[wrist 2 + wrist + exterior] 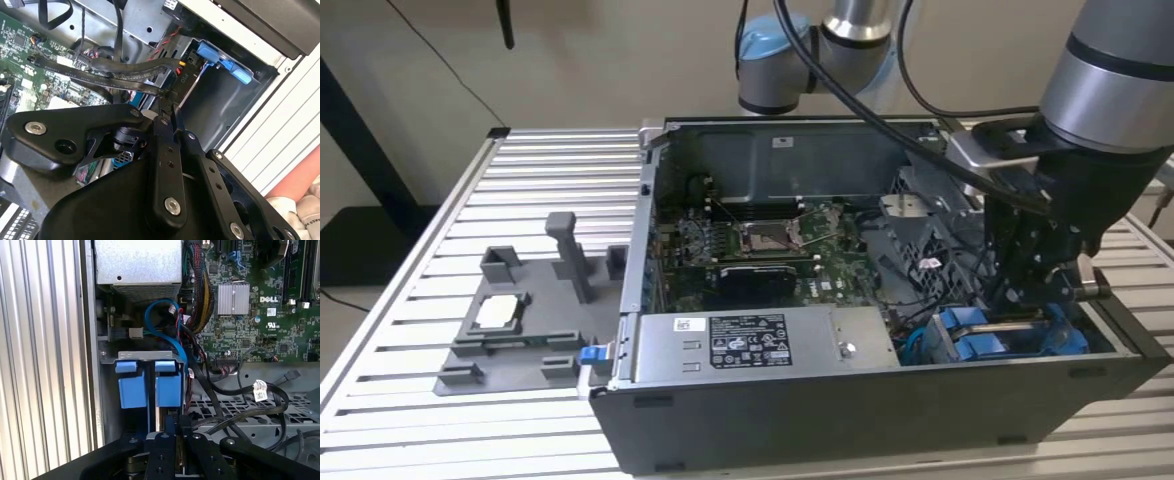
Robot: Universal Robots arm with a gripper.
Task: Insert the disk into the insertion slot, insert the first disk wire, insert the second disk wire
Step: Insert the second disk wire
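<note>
Gripper [1027, 300] reaches down into the near right corner of the computer case [854, 420]. In the first wrist view its fingers [161, 452] are drawn together with a thin pale edge between them, at the blue carrier; I cannot tell whether they clamp the disk itself.

Exterior view, left to right: grey fixture tray [507, 340] on the slatted table [400, 300], then the case with motherboard [767, 245] far inside, power supply box [754, 345] along the near wall (white label up), then the insertion slot [987, 335] with blue fittings under the gripper.

Disk [150, 390] stands on edge in the slot, blue carrier showing; its visible edge runs left to right, alongside the case's near wall. Full length hidden.

Black cables [235, 400] loop just beside the slot.
</note>
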